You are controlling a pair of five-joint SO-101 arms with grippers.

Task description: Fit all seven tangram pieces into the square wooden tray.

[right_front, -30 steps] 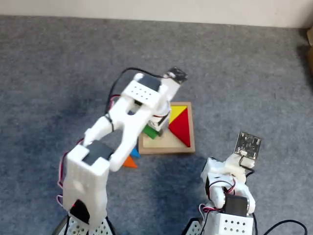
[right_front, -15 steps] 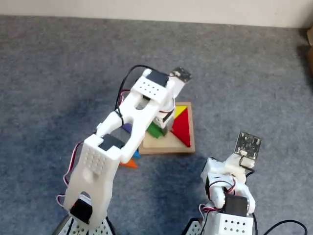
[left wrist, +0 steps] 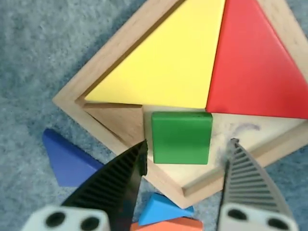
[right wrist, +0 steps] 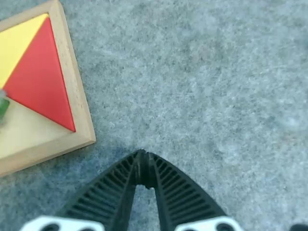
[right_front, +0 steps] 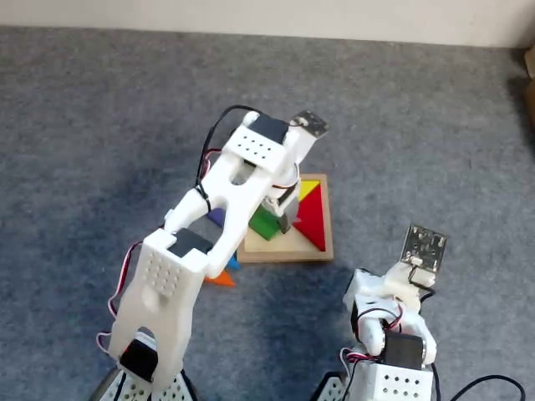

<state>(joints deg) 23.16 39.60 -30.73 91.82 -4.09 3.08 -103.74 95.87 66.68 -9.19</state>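
Note:
The square wooden tray holds a big yellow triangle and a big red triangle. Below them a green square lies flat on the tray floor. My left gripper hovers over it, open, one finger on either side; a gap shows on one side. In the high view the left arm stretches over the tray, with the green square under its fingers. My right gripper is shut over bare carpet, near the tray's corner.
Outside the tray's near-left side lie a dark blue piece, a light blue triangle and an orange piece. From above, the orange piece shows beside the left arm. Grey carpet lies all around.
The left arm shifted slightly right over the tray, and its gripper opened wider. The right arm has kept still.

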